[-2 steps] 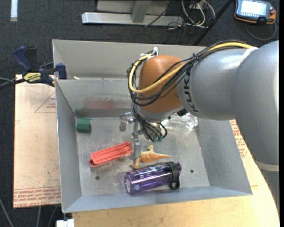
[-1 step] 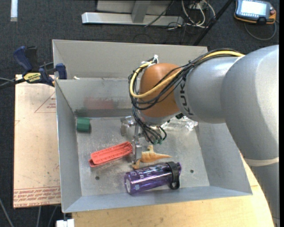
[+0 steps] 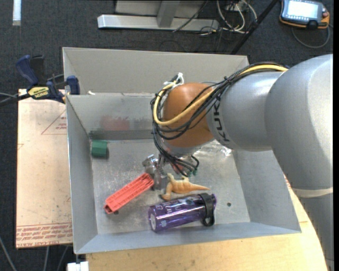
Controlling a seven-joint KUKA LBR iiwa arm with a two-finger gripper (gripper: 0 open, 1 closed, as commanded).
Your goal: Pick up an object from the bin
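Gripper point(image 3: 157, 174) of a KUKA arm point(image 3: 265, 111) sits low over the middle of a grey metal bin point(image 3: 79, 174), down between the upper right end of a red ribbed plastic tool point(image 3: 130, 193) and the left end of a tan toy dinosaur. It is just beside both; whether it is clenched, released or grasping either one cannot be told from this angle.

At the left of the bin a small green block point(image 3: 99, 149) lies alone near the back wall, well apart from the rest. The red tool lies slantwise across the floor, its lower end toward the front left corner. Right of the gripper the tan dinosaur's tail points toward the right wall, and just in front of it a purple cylinder with a black cap point(image 3: 180, 213) lies on its side near the front wall. A crumpled clear wrapper point(image 3: 220, 151) shows behind them, under the arm.

The bin's floor is bare, scuffed grey metal with a dull shine; its walls slope outward. An orange cover point(image 3: 183, 114) looped with yellow and black cables caps the wrist, and the grey arm reaches in from the right. Dark flooring point(image 3: 42, 32) surrounds the bin, with a pale metal bar point(image 3: 153, 20) and loose cables at the top and an orange-and-grey handheld controller point(image 3: 306, 11) in the upper right corner.
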